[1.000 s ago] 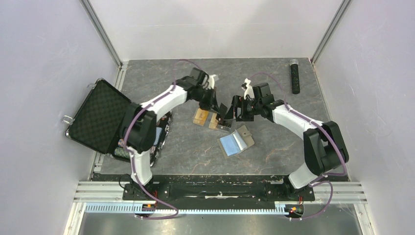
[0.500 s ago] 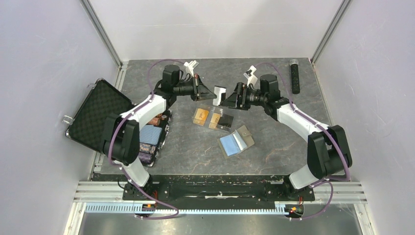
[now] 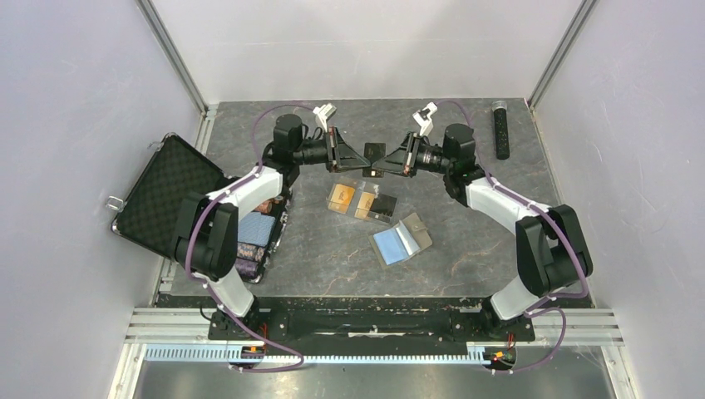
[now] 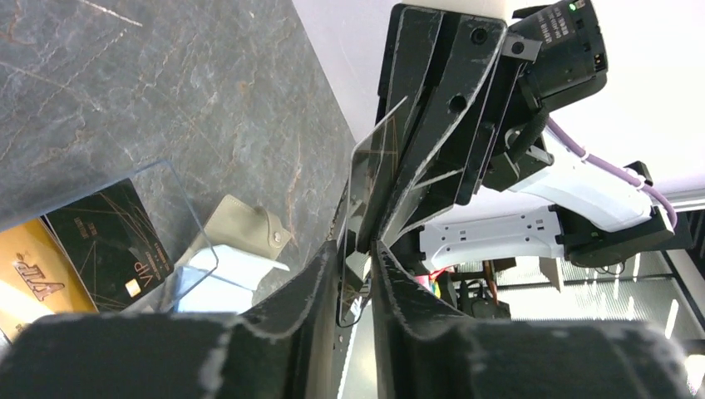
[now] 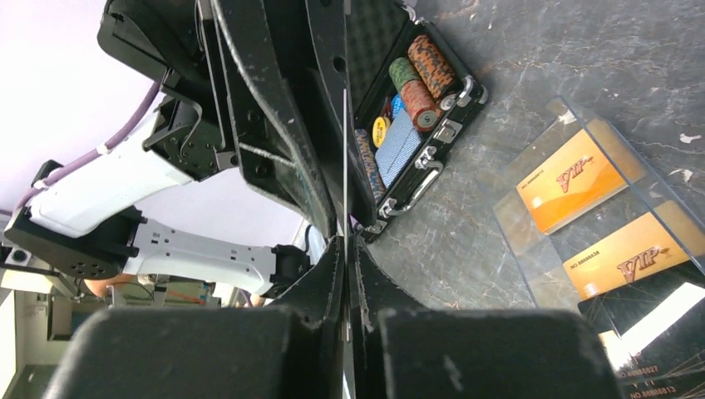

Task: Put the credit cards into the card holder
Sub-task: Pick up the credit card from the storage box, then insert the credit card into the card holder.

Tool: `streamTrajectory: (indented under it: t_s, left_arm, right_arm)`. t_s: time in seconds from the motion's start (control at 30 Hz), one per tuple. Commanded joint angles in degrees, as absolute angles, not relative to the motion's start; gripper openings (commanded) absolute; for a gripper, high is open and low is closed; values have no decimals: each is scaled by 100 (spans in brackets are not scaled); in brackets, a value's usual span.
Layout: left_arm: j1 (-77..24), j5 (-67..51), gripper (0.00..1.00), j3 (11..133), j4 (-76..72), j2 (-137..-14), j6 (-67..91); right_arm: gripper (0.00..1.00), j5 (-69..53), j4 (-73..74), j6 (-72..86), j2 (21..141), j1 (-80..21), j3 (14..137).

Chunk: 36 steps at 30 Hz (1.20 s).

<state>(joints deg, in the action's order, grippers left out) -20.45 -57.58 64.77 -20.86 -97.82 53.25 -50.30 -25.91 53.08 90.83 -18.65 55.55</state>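
Observation:
My two grippers meet tip to tip in the air above the back of the table. My right gripper (image 3: 384, 162) (image 5: 345, 241) is shut on a thin dark card (image 3: 376, 150) (image 4: 372, 170), seen edge-on in the right wrist view. My left gripper (image 3: 362, 160) (image 4: 356, 245) stands slightly open around the card's other end, with a gap beside it. Two orange credit cards (image 3: 339, 196) (image 5: 570, 180) lie in a clear plastic box (image 3: 362, 202) below. The card holder (image 3: 401, 239) (image 4: 241, 233) lies open, blue side up, near the box.
An open black poker-chip case (image 3: 166, 199) (image 5: 416, 125) sits at the left edge, under the left arm. A black flashlight (image 3: 501, 129) lies at the back right. A black VIP card (image 4: 108, 241) also rests in the clear box.
Both grippers rose from the clear box to meet above the table. The right gripper shut on the dark card and the left gripper loosened from shut to slightly open.

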Motion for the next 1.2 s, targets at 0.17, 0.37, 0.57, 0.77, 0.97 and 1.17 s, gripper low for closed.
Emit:
streamTrajectory:
  t_s: [0.17, 0.37, 0.57, 0.77, 0.97, 1.17]
  left_arm:
    - [-2192, -4914, 34, 6927, 672, -9533, 3546]
    - [-2639, -3916, 34, 7239, 2660, -9704, 2297]
    - [-3202, -3195, 33, 7220, 3542, -9906, 1621]
    - [-3435, -2988, 29, 7524, 3521, -10527, 1665]
    - [-3524, -2888, 28, 8203, 3220, -11297, 1796]
    - [-3542, -2701, 29, 9086, 3068, -11993, 2026]
  right_arm:
    - [0, -4551, -1317, 4289, 9022, -1803, 5569]
    - [0, -4210, -529, 3744, 8924, -1680, 5427]
    - [0, -3808, 338, 3175, 8873, -1480, 5475]
    - [0, -3663, 916, 2674, 8795, -1403, 5601]
    - [0, -3349, 1772, 1937, 8570, -1396, 5779]
    - [0, -3520, 2292, 1455, 8307, -1389, 5772]
